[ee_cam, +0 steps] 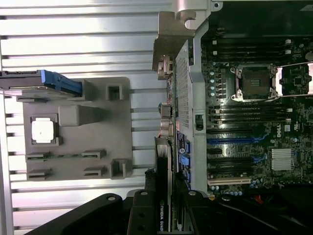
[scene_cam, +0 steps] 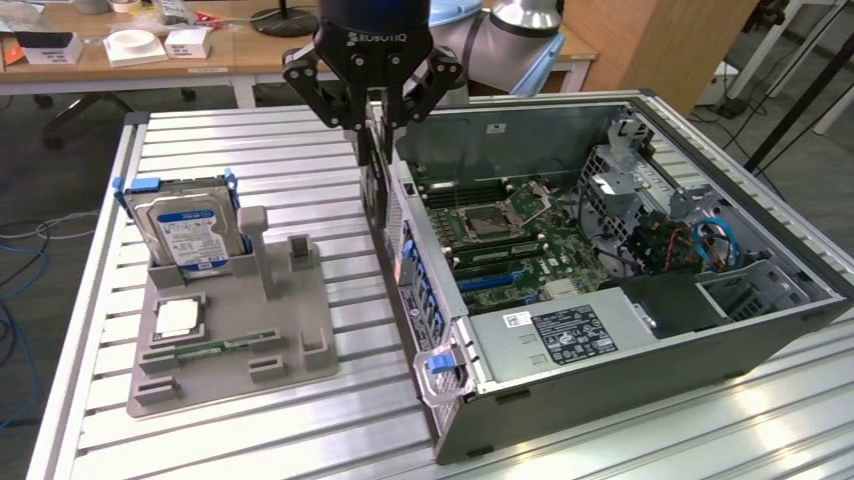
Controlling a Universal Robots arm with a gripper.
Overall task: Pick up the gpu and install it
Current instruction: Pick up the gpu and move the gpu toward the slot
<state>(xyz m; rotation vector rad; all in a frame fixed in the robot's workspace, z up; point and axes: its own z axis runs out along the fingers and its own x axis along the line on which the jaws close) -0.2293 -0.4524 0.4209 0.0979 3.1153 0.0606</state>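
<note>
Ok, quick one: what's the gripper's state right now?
Gripper: closed, holding the gpu on edge beside the open computer case.

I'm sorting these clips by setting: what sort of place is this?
Probably a robotics lab or workshop: an open computer case on a slotted aluminium table, a grey fixture holding a hard drive, cluttered wooden desks behind.

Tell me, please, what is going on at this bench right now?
The arm's gripper has its jaws shut on the gpu and holds it on edge at the rim of the open case, on the side facing the grey tray. The card is not yet seated on the motherboard. A hard drive stands upright in the tray.
</note>
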